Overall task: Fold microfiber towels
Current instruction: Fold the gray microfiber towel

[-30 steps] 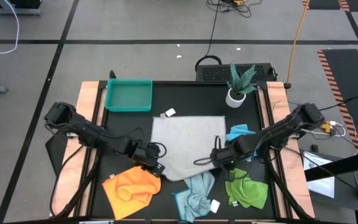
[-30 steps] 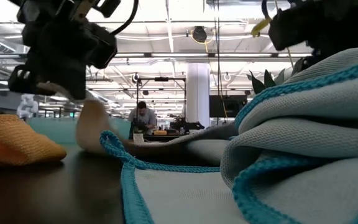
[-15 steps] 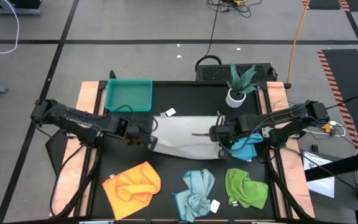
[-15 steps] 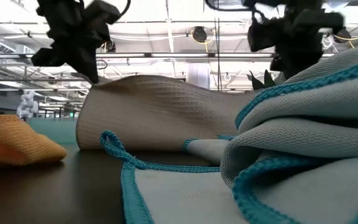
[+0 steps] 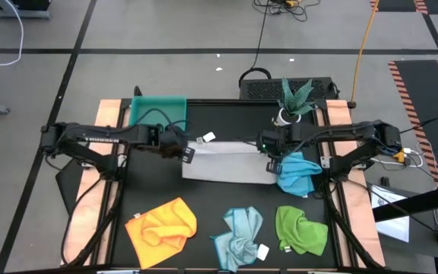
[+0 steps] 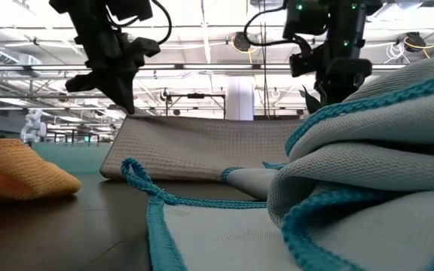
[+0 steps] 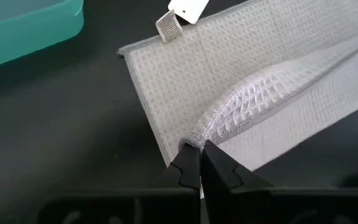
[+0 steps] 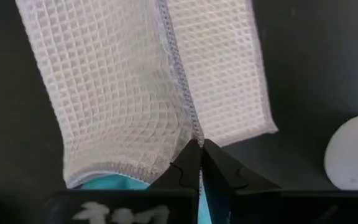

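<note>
The white-grey towel (image 5: 226, 160) lies folded over itself in the middle of the black table, its lower layer flat and its small tag (image 7: 180, 13) at the far left corner. My left gripper (image 5: 188, 153) is shut on the upper layer's left corner. My right gripper (image 5: 272, 157) is shut on the upper layer's right corner. In the low view the towel (image 6: 202, 147) spans between the left gripper (image 6: 126, 105) and the right gripper (image 6: 326, 94). The orange towel (image 5: 162, 224), pale blue towel (image 5: 240, 232) and green towel (image 5: 300, 230) lie crumpled along the near edge. The bright blue towel (image 5: 299, 173) lies beside the right gripper. My left gripper pinches the bunched left corner of the upper layer (image 7: 199, 129) between its two fingers, slanting down from the table's left. That corner is lifted a little, while the lower layer lies flat. My right gripper pinches the hemmed right corner of the upper layer (image 8: 190, 127) between its two fingers, pointing steeply down. The cloth runs nearly straight between the two grippers, and its fold rests on the table.
A teal tray (image 5: 157, 114) stands at the far left corner. A small potted plant (image 5: 291, 103) in a white pot stands at the far right, close behind the right gripper. Wooden rails run along both table sides.
Both grippers, staying shut, have carried the white-grey towel's near edge up and toward the far edge. The towel has folded over itself: the far part has stayed on the table, and the carried edge now hangs short of the far edge.
</note>
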